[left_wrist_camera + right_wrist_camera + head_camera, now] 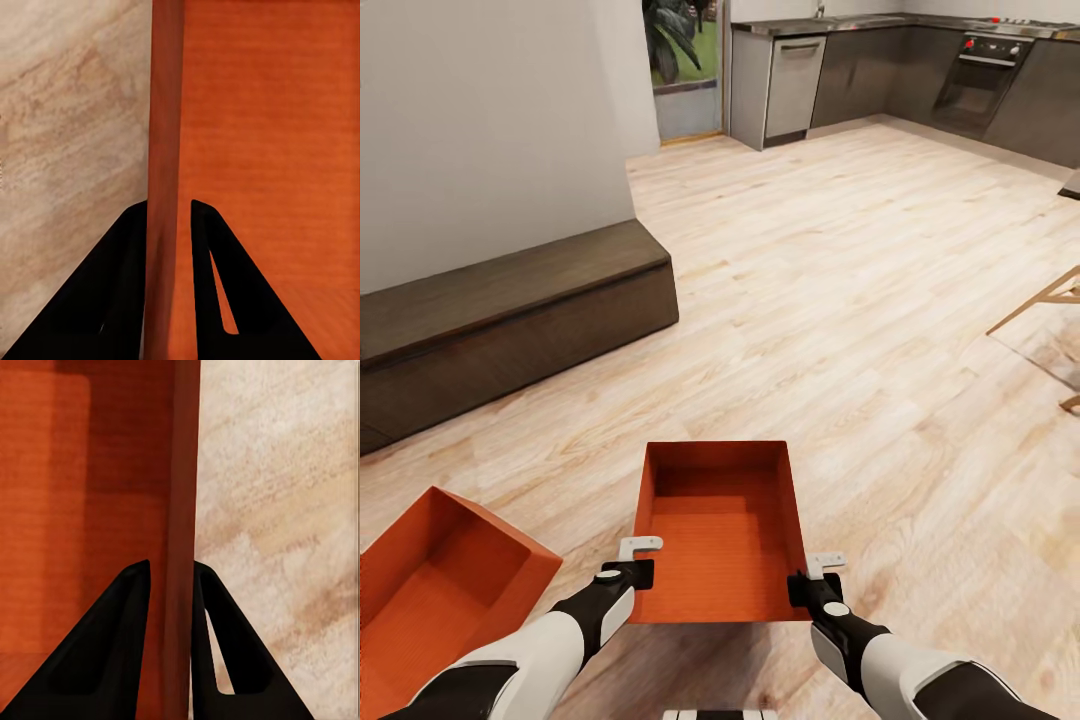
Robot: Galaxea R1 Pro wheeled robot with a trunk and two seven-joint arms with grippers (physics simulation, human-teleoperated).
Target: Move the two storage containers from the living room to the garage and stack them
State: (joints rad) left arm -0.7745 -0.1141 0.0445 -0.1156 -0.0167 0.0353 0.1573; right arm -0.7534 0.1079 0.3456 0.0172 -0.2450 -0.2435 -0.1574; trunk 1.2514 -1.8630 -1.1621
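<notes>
Wrist views: both pincers (169, 225) (171, 585) clamping container (722, 530) walls.

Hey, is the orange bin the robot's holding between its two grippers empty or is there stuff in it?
Empty. The head view looks straight into the held container and shows only its bare orange bottom and walls.

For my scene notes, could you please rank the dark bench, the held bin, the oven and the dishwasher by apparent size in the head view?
1. Bench, largest.
2. Held bin.
3. Dishwasher and oven look alike; both stand far off, so true size is unsure.
</notes>
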